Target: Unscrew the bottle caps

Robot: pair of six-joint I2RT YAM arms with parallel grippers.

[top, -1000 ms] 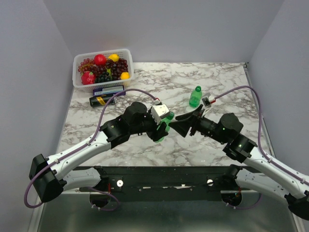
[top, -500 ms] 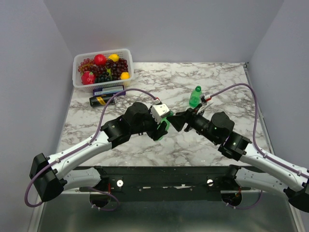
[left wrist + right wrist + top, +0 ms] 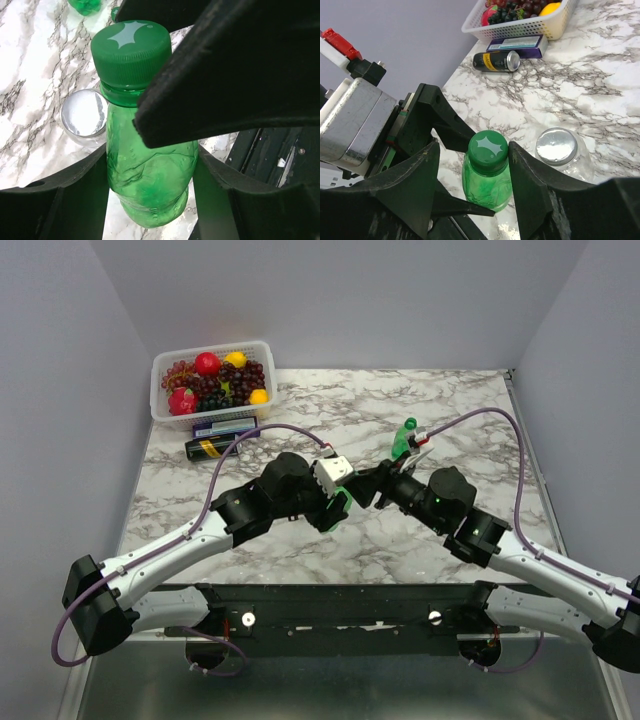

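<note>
Although the top view buries the mid-table grasp beneath the left gripper (image 3: 340, 502) and right gripper (image 3: 372, 485), it shows a second green bottle (image 3: 404, 438) standing free, farther right. The left wrist view has the left gripper clamped on the held green bottle's (image 3: 150, 175) thin, probably light and crushable body. The right wrist view has the right gripper spread wide around, not pinching, its ribbed green cap (image 3: 488, 147), the place to twist.

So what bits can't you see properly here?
Top view: the left claw and right claw hide most of the held green bottle; the clear bottle is hidden there.
Left wrist: the other green bottle is cut by the top edge.
Right wrist: the can label is too small to read.
</note>
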